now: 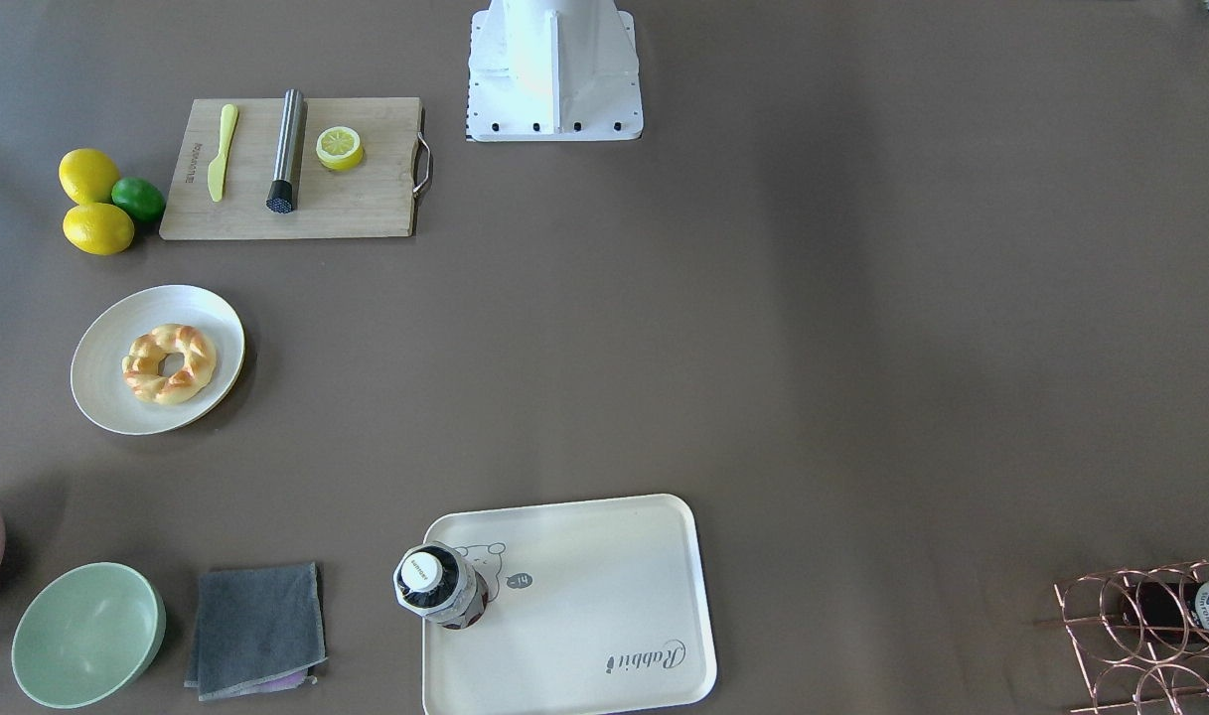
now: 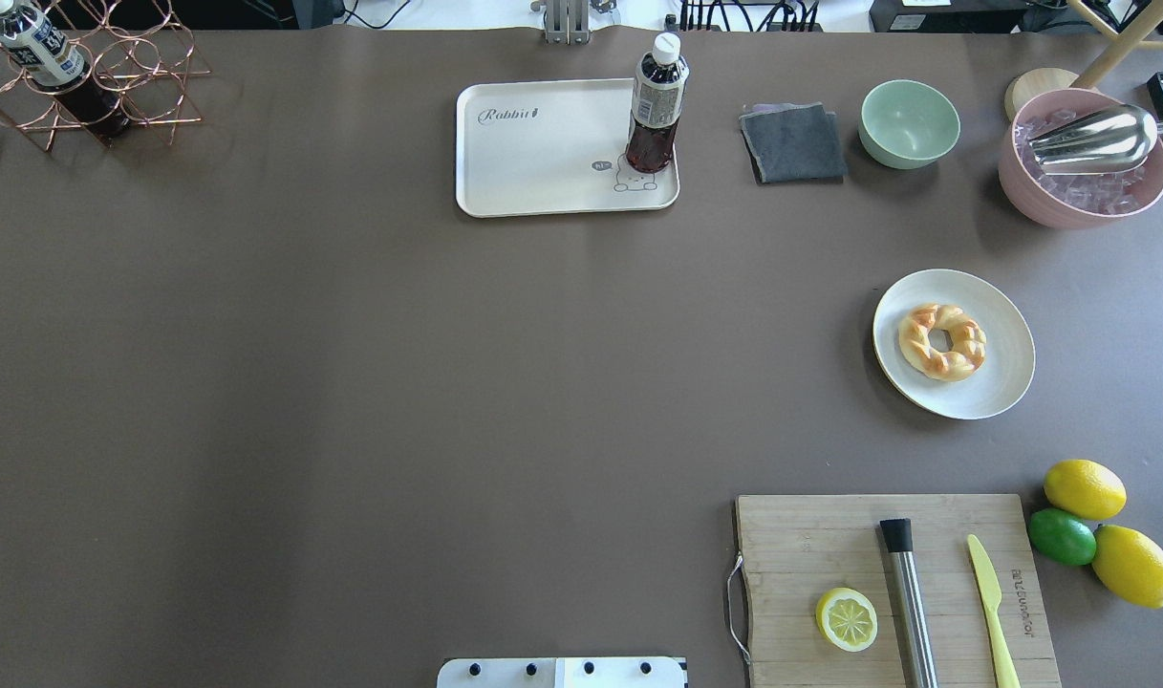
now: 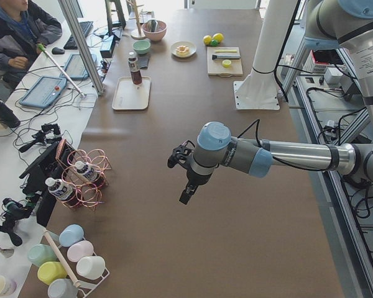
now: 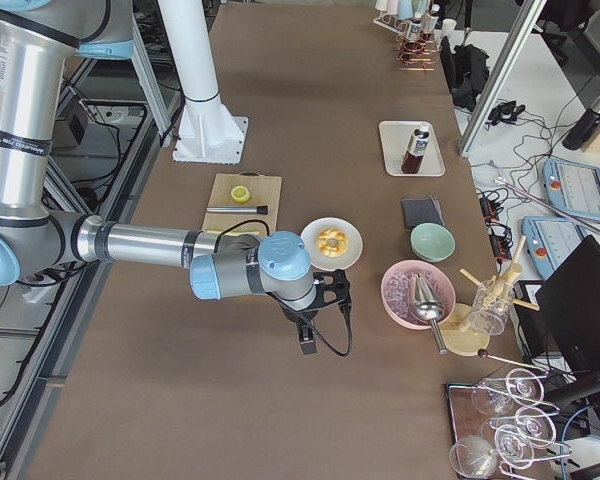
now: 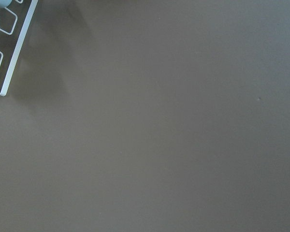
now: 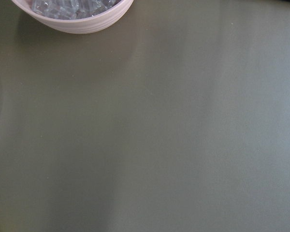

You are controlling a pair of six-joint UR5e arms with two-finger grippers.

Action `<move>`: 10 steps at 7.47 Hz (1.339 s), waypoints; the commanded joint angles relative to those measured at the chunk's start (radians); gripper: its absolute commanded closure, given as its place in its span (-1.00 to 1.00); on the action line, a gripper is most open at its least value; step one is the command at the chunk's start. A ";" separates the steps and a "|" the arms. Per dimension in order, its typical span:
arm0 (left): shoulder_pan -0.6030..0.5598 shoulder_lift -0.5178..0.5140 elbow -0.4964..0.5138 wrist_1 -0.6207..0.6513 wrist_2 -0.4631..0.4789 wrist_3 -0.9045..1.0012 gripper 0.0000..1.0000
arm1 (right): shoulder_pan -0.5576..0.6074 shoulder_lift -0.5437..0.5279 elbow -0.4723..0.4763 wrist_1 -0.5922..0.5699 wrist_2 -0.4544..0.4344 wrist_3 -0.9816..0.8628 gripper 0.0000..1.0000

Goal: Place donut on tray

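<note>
**Item: donut** [image 2: 941, 341]. A braided ring, golden-brown on the ridges and pale yellow in the grooves, with an open centre hole.
- Location: lies flat on a round white plate [image 2: 1006, 382] near the desk's right edge, about midway along it.
- Handling (judged): probably light and somewhat soft, so squeeze gently. The glaze looks glossy, but the plaited ridges should give purchase.
- Where to hold (judged): across one side of the ring, one finger in the hole and one outside. The plate is loose and may shift.

**Item: tray** [image 2: 543, 162]. Cream, rectangular, with rounded corners.
- Location: at the middle of the desk's far edge, well apart from the donut.
- On it: a capped bottle [image 2: 653, 115] stands upright at its right end. The rest is bare.

**Writing**
- Tray: "Rabbit" in script, and a bear print with a small "hi" bubble.
- Bottle label: unreadable.
- Cutting board [image 2: 801, 535], at the near right corner: edge lettering too small to read.

**Grippers**
- Left gripper [image 3: 186, 194] and right gripper [image 4: 307, 345] hang over bare desk, holding nothing.
- I cannot tell how the jaws stand on either one.
</note>
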 commanded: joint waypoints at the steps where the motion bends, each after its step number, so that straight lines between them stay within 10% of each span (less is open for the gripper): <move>1: -0.006 0.003 0.001 0.001 0.000 -0.002 -0.95 | -0.006 -0.004 -0.002 0.006 -0.003 -0.001 -1.00; 7: -0.052 0.000 0.036 0.042 -0.092 -0.123 -0.93 | -0.050 0.006 -0.007 -0.001 0.007 0.022 -1.00; 10: -0.086 0.007 0.038 0.039 -0.101 -0.105 -0.93 | -0.231 0.094 -0.001 0.011 0.010 0.333 -0.95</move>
